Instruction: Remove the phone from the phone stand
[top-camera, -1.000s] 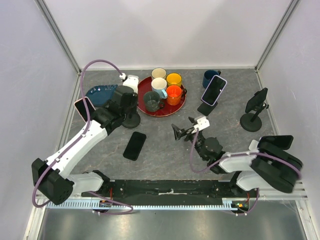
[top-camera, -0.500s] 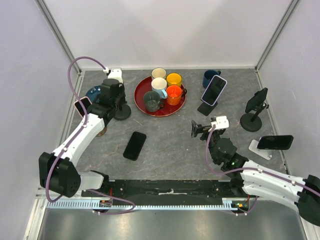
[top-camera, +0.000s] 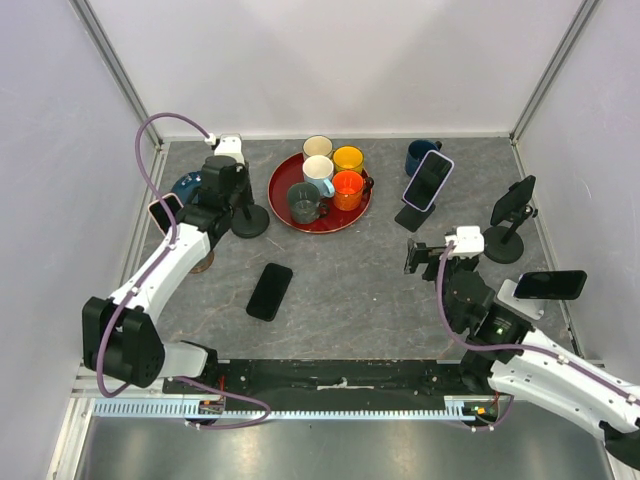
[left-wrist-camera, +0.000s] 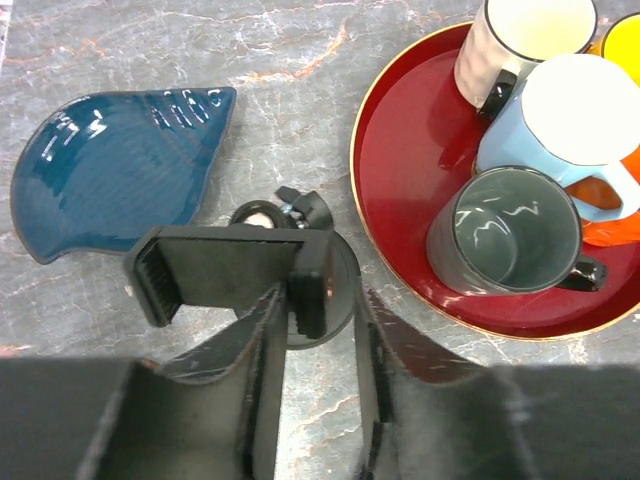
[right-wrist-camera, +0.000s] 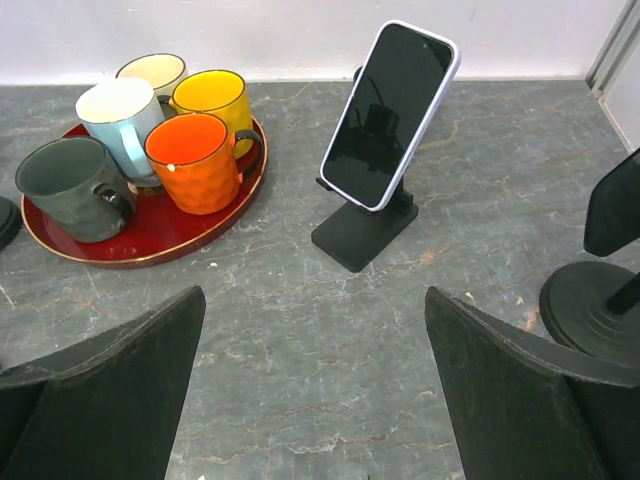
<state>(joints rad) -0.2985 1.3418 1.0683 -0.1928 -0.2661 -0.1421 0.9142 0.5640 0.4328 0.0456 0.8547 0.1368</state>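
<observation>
- My right hand (right-wrist-camera: 312, 300) has swung rightward since a moment ago. Its fingers are wide apart, facing the phone (right-wrist-camera: 390, 115), which leans upright in its phone stand (right-wrist-camera: 365, 235).
- My left hand (left-wrist-camera: 320, 300) has eased slightly apart, low over the empty black stand (left-wrist-camera: 220, 265).

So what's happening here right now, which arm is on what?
The left pincer sits partly open over an empty clamp stand beside the red tray, and it holds nothing. The right pincer is wide open and aimed at the lavender-cased phone, which leans on its black stand, untouched. A black phone lies flat on the table.
</observation>
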